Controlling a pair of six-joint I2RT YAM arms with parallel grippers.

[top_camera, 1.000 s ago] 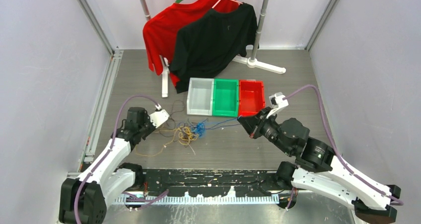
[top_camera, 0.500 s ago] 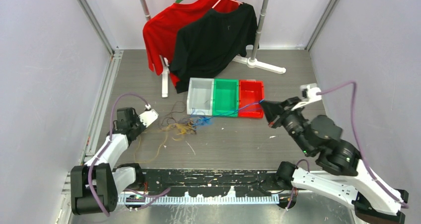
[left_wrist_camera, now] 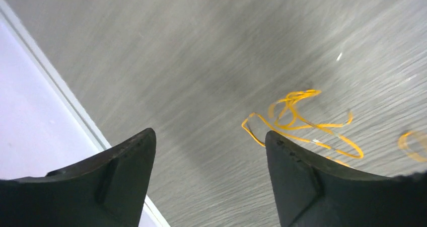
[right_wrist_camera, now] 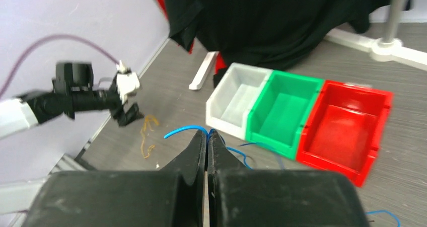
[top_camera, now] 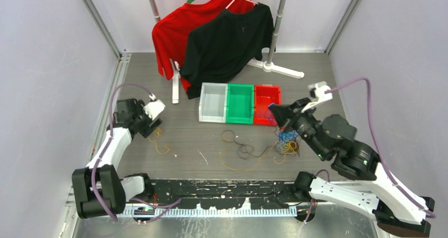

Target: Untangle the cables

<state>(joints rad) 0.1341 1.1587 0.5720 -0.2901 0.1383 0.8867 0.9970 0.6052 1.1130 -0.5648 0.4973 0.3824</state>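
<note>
Some cables still lie tangled on the table. A yellow-orange cable (top_camera: 159, 143) (left_wrist_camera: 302, 117) lies loose just right of my left gripper (top_camera: 149, 129) (left_wrist_camera: 209, 136), which is open with nothing between its fingers. A dark cable (top_camera: 244, 149) loops mid-table beside a pale yellow loop. My right gripper (top_camera: 273, 110) (right_wrist_camera: 207, 134) is shut on a blue cable (right_wrist_camera: 182, 131), held above the table in front of the red bin. From it the blue cable hangs to a blue and yellow tangle (top_camera: 288, 141).
Grey bin (top_camera: 213, 102), green bin (top_camera: 240, 103) and red bin (top_camera: 267, 104) stand in a row behind the cables. A clothes rack with a red shirt (top_camera: 171, 32) and black shirt (top_camera: 227, 40) fills the back; its white foot (top_camera: 175, 82) reaches forward.
The left gripper opened, let go of the yellow-orange cable and drew back to the left. The right gripper pulled the blue cable right, dragging the tangle with it and leaving the dark cable mid-table.
</note>
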